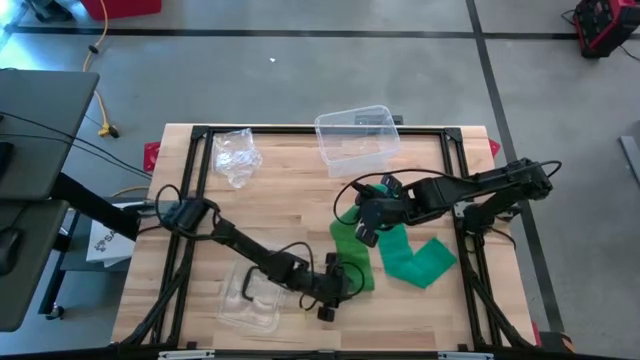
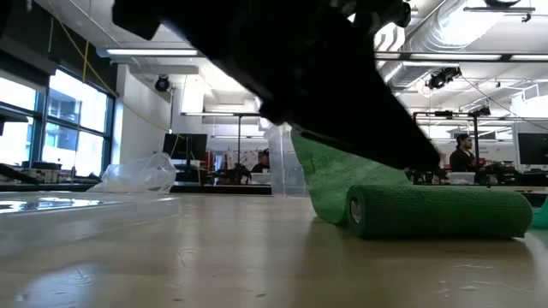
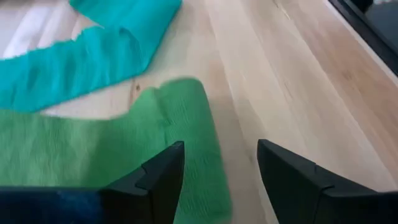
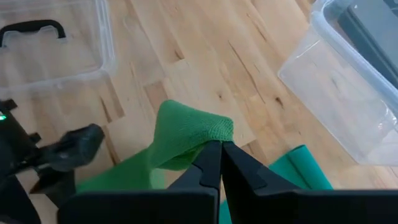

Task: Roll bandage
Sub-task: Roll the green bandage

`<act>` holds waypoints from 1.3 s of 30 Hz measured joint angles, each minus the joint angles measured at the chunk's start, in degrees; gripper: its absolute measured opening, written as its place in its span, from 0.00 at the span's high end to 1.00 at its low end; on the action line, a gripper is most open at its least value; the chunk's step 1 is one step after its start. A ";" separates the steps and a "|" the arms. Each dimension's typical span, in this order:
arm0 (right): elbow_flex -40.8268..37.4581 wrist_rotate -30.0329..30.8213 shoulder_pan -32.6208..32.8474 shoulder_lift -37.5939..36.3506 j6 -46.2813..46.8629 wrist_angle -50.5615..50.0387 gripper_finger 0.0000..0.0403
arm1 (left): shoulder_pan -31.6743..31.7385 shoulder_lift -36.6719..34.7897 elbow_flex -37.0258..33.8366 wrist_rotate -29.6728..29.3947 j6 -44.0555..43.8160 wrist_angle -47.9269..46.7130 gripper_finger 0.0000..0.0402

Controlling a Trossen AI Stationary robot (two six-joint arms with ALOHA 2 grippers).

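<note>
A green bandage [image 1: 352, 248] lies on the wooden table. Its rolled end [image 2: 437, 210] rests on its side on the table, and the loose strip rises from it to my right gripper [image 4: 215, 163], which is shut on the strip's far end. My left gripper [image 3: 217, 177] is open and low over the rolled end [image 3: 186, 118], near the table's front edge. One finger [image 3: 163, 175] is over the green cloth and the other over bare wood. Whether they touch the cloth I cannot tell. A teal bandage [image 1: 420, 260] lies flat just to the right. My right gripper pinches the free end of the green strip [image 4: 198, 135] between its two fingertips, bunched into a fold. The fingers come slanting down from the table's right side. That end is lifted clear of the table, and the strip slopes down from it to the roll.
A clear plastic box [image 1: 356, 138] stands at the far middle of the table, and a crumpled plastic bag [image 1: 237, 155] lies at the far left. A clear tray [image 1: 248, 297] lies near the front edge, left of my left gripper. A black frame [image 1: 300, 131] borders the table.
</note>
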 joint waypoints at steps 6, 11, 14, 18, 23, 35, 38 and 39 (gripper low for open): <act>0.00 -0.03 1.07 0.00 0.49 0.07 1.00 | 1.38 2.55 0.90 -1.38 -0.38 -2.04 0.49; 0.00 -0.03 2.27 0.00 0.51 0.03 1.00 | 1.86 3.40 0.94 -0.97 -2.17 -5.02 0.49; 0.02 -0.03 2.82 0.00 0.81 -0.33 1.00 | 2.24 3.29 1.01 -0.19 -3.03 -6.82 0.50; 0.02 -0.04 3.71 0.00 0.84 -0.56 1.00 | 2.34 2.54 0.94 0.10 -3.48 -7.86 0.59; 0.02 -0.03 5.30 0.00 0.86 -1.08 1.00 | 1.76 1.65 0.79 -0.48 -3.37 -7.57 0.79; -11.36 0.19 7.43 -0.04 1.48 1.50 1.00 | -8.68 -11.02 0.79 -7.91 -3.17 -7.72 0.89; -17.02 -0.94 7.43 -0.03 1.41 7.40 1.00 | -12.51 -16.67 0.79 -15.69 -1.00 -7.59 0.89; -18.77 -1.48 7.43 -0.02 1.24 9.35 1.00 | -13.68 -18.64 0.79 -18.22 -0.22 -7.49 0.89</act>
